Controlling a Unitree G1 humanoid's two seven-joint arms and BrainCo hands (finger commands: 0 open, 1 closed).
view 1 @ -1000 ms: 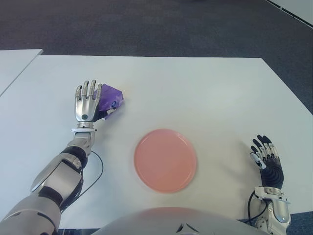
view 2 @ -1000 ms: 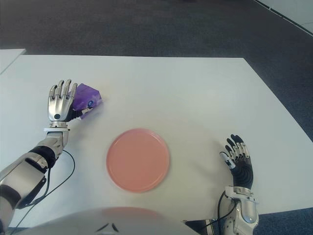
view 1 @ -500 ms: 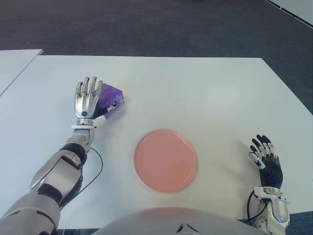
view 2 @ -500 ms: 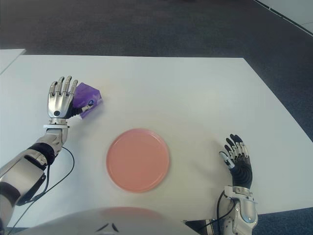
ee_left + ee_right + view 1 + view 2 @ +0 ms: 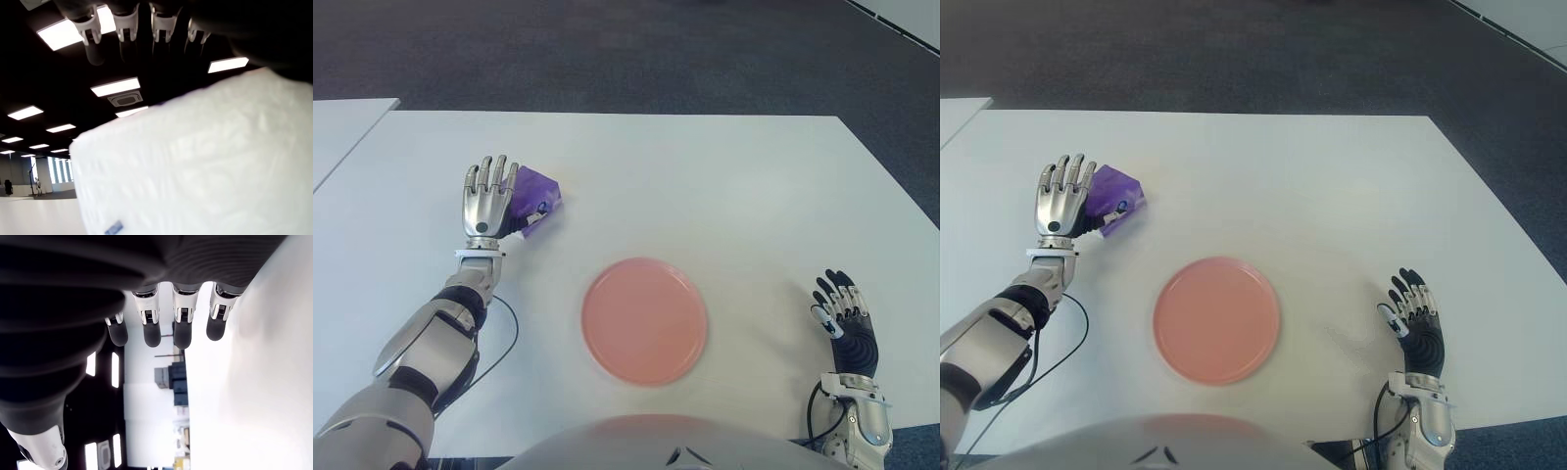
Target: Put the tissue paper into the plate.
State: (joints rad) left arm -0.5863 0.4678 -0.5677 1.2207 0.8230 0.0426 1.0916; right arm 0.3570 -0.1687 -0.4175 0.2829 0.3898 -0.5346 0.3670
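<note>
White table (image 5: 724, 186), dark carpet beyond it. Pink plate (image 5: 645, 320) sits near the front edge at centre, bare; open tabletop between it and the tissue paper. Purple tissue paper (image 5: 540, 191) lies far left, crumpled packet shape, touching the inner side of the left hand (image 5: 485, 204). That hand's fingers are straight and extended, thumb against the packet, not closed round it. Right hand (image 5: 845, 318) shows right of the plate, fingers loosely spread, holding nothing.

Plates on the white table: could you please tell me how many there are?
1. The pink plate lies near the table's front edge, between the left robot hand, which is at the purple tissue pack, and the right robot hand. Nothing hides another.
</note>
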